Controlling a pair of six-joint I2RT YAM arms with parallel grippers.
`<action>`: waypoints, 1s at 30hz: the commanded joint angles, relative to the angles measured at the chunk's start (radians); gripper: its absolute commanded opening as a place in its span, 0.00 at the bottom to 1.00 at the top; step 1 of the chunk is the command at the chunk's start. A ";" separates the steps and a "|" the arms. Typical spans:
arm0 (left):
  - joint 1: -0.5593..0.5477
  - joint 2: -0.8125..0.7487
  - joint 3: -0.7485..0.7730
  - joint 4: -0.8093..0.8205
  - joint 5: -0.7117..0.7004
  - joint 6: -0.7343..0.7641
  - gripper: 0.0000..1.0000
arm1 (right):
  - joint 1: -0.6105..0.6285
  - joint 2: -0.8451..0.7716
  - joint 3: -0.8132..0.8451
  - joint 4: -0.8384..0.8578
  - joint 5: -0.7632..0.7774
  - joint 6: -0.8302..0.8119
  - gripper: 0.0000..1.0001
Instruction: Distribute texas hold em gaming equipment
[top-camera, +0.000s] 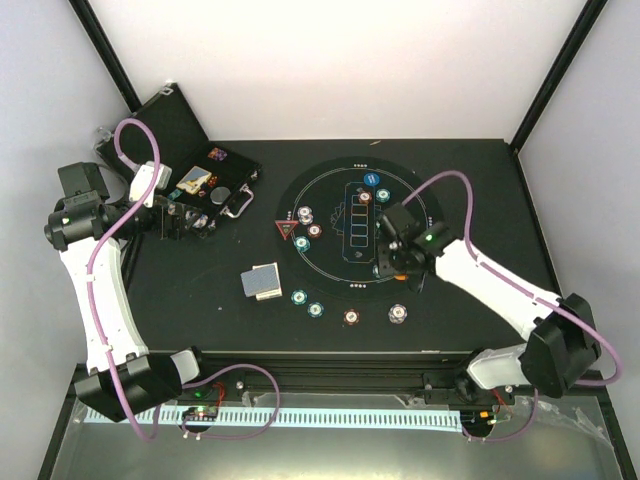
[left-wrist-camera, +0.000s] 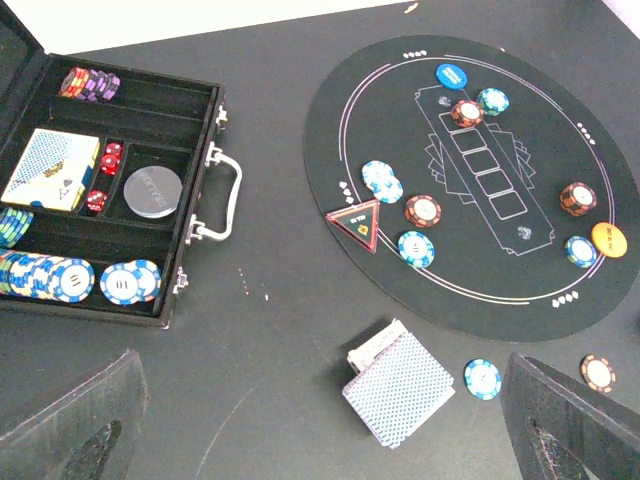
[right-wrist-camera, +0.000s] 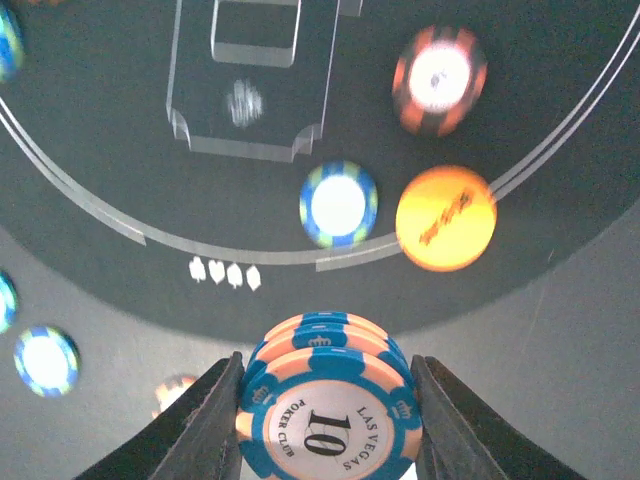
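Note:
My right gripper is shut on a small stack of blue-and-peach poker chips marked 10, held above the near right rim of the round mat. Below it on the mat lie an orange disc, a blue-green chip and a brown-red chip. In the top view this gripper hovers over the mat's lower right part. My left gripper is open and empty beside the case, above bare table. A deck of blue-backed cards lies ahead of it. A red triangle marker sits at the mat's edge.
The open black case at the left holds more chips, a card pack, red dice and a grey disc. Loose chips lie along the mat's near edge. A blue disc sits at the mat's far side.

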 joint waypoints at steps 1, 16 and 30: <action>0.006 -0.010 0.041 -0.007 0.005 -0.014 0.99 | -0.101 0.086 0.156 -0.011 0.049 -0.091 0.19; 0.006 0.000 0.050 -0.022 0.003 -0.008 0.99 | -0.392 0.766 0.865 -0.036 0.054 -0.213 0.18; 0.006 -0.009 0.045 -0.007 -0.003 -0.018 0.99 | -0.475 1.155 1.247 -0.100 0.009 -0.217 0.19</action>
